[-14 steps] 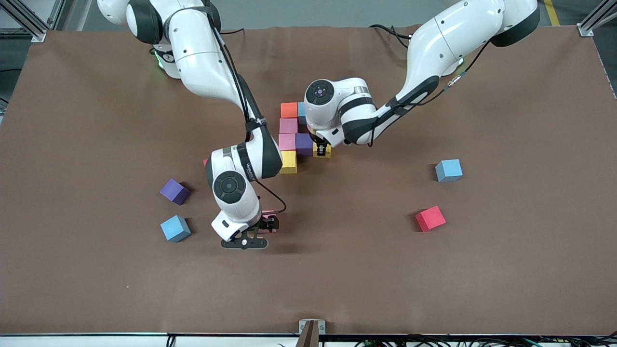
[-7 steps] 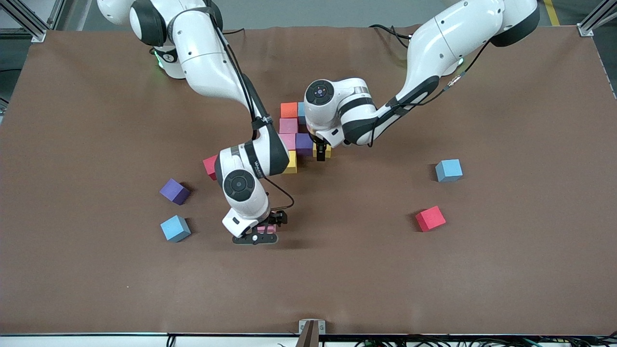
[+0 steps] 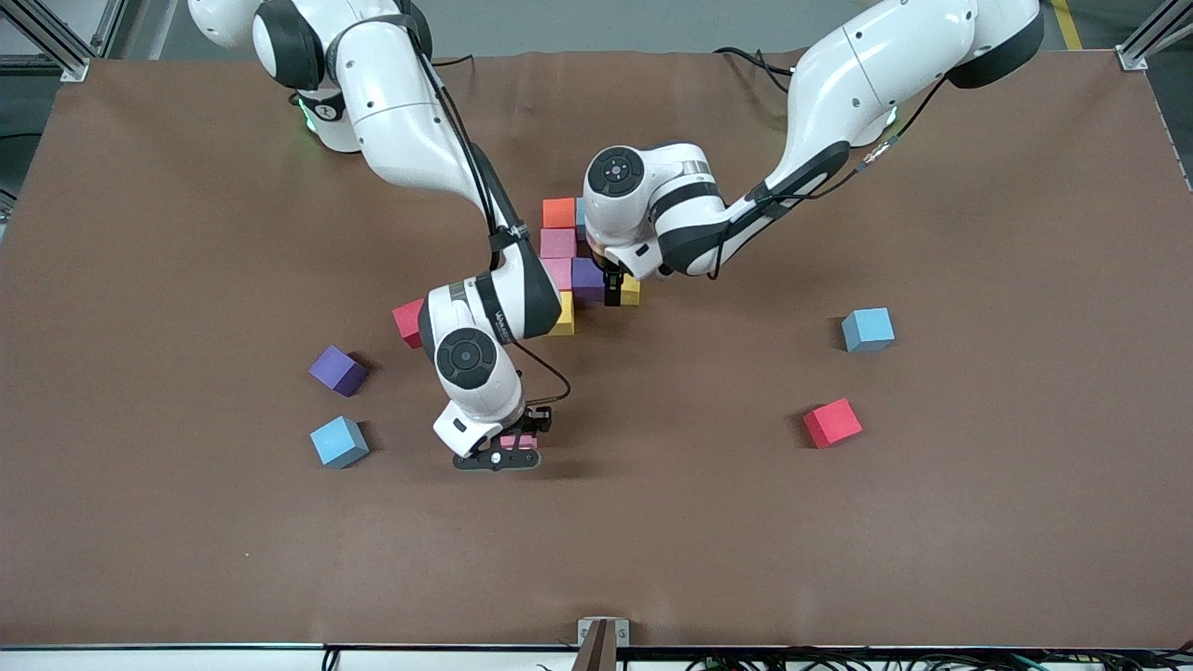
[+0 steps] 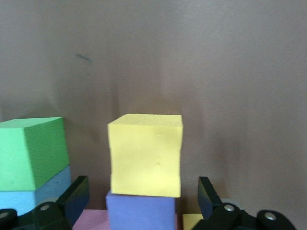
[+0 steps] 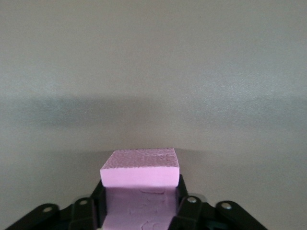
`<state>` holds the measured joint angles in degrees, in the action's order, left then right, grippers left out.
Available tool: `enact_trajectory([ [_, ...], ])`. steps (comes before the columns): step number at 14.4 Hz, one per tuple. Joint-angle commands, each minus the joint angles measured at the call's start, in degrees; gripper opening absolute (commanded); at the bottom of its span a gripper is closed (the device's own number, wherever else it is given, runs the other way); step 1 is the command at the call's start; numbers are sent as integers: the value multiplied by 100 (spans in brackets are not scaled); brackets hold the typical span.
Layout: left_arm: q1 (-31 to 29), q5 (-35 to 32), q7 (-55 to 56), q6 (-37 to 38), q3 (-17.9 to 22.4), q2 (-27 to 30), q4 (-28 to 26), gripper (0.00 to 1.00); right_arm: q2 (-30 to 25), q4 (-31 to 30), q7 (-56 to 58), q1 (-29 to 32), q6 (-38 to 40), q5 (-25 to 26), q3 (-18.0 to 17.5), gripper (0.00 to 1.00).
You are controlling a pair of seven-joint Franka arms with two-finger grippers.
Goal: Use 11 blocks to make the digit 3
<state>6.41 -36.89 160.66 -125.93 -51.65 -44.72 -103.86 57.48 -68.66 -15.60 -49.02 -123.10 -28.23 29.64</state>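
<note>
Foam pink block (image 5: 139, 179), light, soft, likely dents | right hand (image 3: 508, 445) clamped on its two flat side faces, low on surface (image 3: 932, 522), nearer camera than build | left hand (image 3: 613, 291) spread apart over yellow block (image 4: 145, 154) in half-built 3 | squeeze gently.

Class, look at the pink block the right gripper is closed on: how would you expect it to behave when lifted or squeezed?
The pink block, in the right gripper, looks like matte foam, so it is probably light and slightly squashy. Its grainy surface likely resists slipping. Its flat faces suggest it sits steady rather than rolling.
</note>
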Motion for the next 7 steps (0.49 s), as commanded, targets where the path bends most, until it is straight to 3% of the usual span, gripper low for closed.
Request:
enact_trajectory([
  [1, -165, -20, 1161, 227, -170, 288, -170, 100, -219, -410, 109, -37, -3, -95, -11, 0],
  [7, -1403, -29, -40, 262, -556, 508, -179, 100, -1106, -1702, 57, -783, -82, -130, 15, 0],
])
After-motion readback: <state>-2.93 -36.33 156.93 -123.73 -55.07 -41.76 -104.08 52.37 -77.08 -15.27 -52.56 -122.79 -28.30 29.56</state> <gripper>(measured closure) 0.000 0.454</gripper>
